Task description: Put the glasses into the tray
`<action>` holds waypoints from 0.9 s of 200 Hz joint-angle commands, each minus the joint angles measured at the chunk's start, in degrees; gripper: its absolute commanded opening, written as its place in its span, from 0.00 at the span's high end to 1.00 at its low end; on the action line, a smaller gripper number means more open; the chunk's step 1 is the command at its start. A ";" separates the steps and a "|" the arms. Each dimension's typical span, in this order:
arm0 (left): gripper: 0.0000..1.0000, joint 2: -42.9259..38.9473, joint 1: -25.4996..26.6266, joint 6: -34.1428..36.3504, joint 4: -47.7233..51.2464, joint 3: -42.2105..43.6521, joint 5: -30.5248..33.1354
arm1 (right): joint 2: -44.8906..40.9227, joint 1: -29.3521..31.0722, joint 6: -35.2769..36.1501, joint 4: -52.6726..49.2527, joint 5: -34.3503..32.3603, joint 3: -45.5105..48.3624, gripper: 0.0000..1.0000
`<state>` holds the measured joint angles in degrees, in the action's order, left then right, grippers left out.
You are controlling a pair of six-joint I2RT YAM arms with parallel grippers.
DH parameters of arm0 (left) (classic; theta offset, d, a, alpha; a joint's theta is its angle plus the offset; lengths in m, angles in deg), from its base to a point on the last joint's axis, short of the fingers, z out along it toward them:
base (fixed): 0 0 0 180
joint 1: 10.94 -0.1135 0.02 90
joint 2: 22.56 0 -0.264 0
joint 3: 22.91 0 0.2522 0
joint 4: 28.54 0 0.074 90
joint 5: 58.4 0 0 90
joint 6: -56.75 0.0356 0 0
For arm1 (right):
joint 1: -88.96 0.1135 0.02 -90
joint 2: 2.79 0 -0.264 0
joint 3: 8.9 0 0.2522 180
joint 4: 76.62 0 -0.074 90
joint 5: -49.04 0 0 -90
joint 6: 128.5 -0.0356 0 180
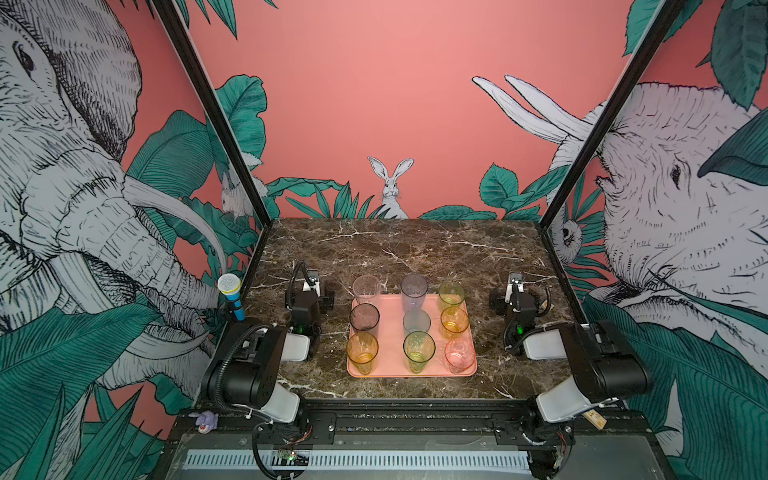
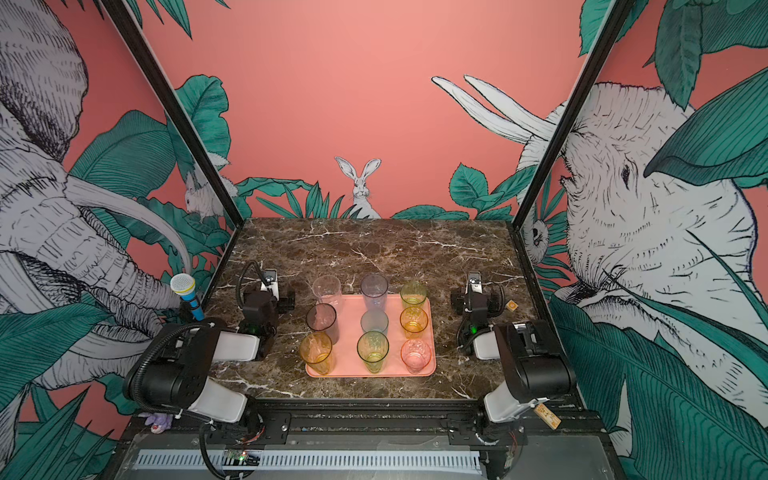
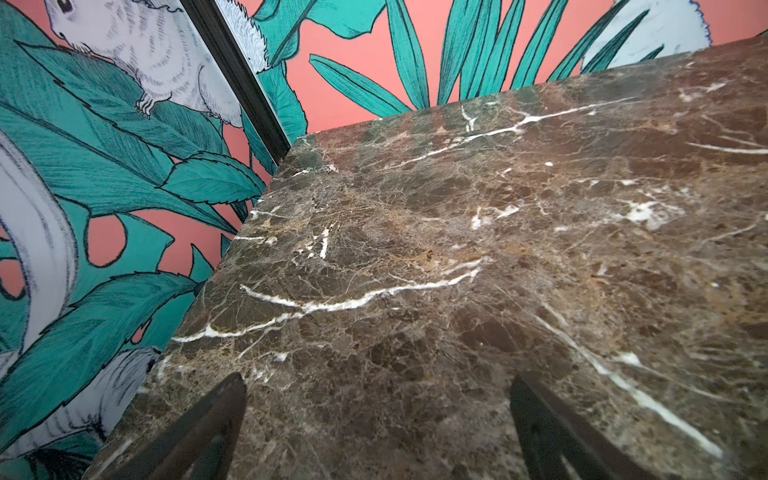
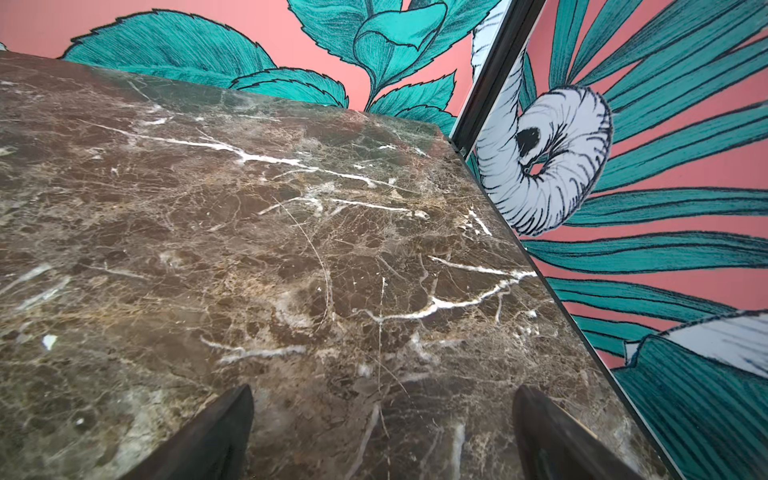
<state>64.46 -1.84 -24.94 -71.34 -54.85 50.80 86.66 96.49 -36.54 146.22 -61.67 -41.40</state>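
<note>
The salmon-pink tray [image 1: 392, 332] lies on the marble table's near middle in both top views. Several glasses stand upright on it in three rows: clear [image 1: 366, 289], grey-lilac [image 1: 414, 291] and yellow-green [image 1: 451, 296] at the back, smoky dark [image 1: 364, 319], frosted grey-teal [image 1: 416, 322] and amber [image 1: 454, 321] in the middle, amber [image 1: 362, 352], yellow-green [image 1: 419, 351] and pink [image 1: 459, 355] in front. My left gripper [image 1: 319, 291] [image 3: 378, 386] rests left of the tray, open and empty. The right gripper [image 1: 513, 291] [image 4: 382, 395] rests to the tray's right, open over bare marble.
A blue toy microphone [image 1: 231, 293] stands at the table's left edge. A small orange block [image 2: 512, 306] lies beside the right gripper. A purple toy [image 1: 205, 420] sits on the front frame. Black frame posts [image 1: 216, 124] rise at the back corners. Bare marble [image 1: 407, 249] stretches behind the tray.
</note>
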 commanded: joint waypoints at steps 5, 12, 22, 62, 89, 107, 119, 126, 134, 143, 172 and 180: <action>0.00 3.54 -0.84 0.99 -7.28 0.24 -3.50 | 0.07 -0.23 -0.02 3.21 -0.56 -0.42 0.01; 0.00 3.50 -0.88 1.24 -6.91 0.13 -3.93 | 0.04 -0.23 -0.04 3.22 -0.56 -0.50 0.01; 0.00 1.61 -0.91 0.42 -1.66 -0.70 -4.02 | 0.04 -0.24 -0.02 3.17 -0.55 -0.51 0.01; 0.01 2.04 -2.54 -2.20 3.35 -3.78 -2.71 | 0.12 -0.28 0.07 3.34 -0.56 -0.45 0.01; 0.00 1.89 -2.52 -2.36 3.19 -3.58 -2.24 | 0.08 -0.28 0.07 3.43 -0.56 -0.42 0.01; 0.00 2.18 -2.56 -2.31 2.81 -3.61 -2.11 | 0.08 -0.28 0.06 3.42 -0.56 -0.45 0.01; 0.00 2.09 -2.59 -2.27 3.00 -3.69 -2.13 | 0.11 -0.25 0.07 3.38 -0.58 -0.40 0.01; 0.00 2.10 -2.62 -2.28 2.99 -3.65 -2.14 | 0.05 -0.24 0.06 3.47 -0.56 -0.37 0.01; 0.00 2.05 -2.59 -2.25 2.95 -3.62 -2.08 | 0.10 -0.28 0.04 3.43 -0.60 -0.42 0.01; 0.00 2.05 -2.58 -2.26 3.02 -3.64 -2.10 | 0.11 -0.26 0.06 3.43 -0.57 -0.42 0.01; 0.00 2.18 -2.58 -2.42 3.26 -3.86 -2.25 | 0.11 -0.23 0.05 3.43 -0.56 -0.42 0.01; 0.00 2.27 -2.77 -2.50 3.31 -3.97 -2.66 | 0.12 -0.24 0.07 3.44 -0.56 -0.42 0.01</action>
<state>67.48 -4.14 -26.84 -67.93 -57.95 48.33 86.66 96.40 -36.54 146.37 -61.71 -41.40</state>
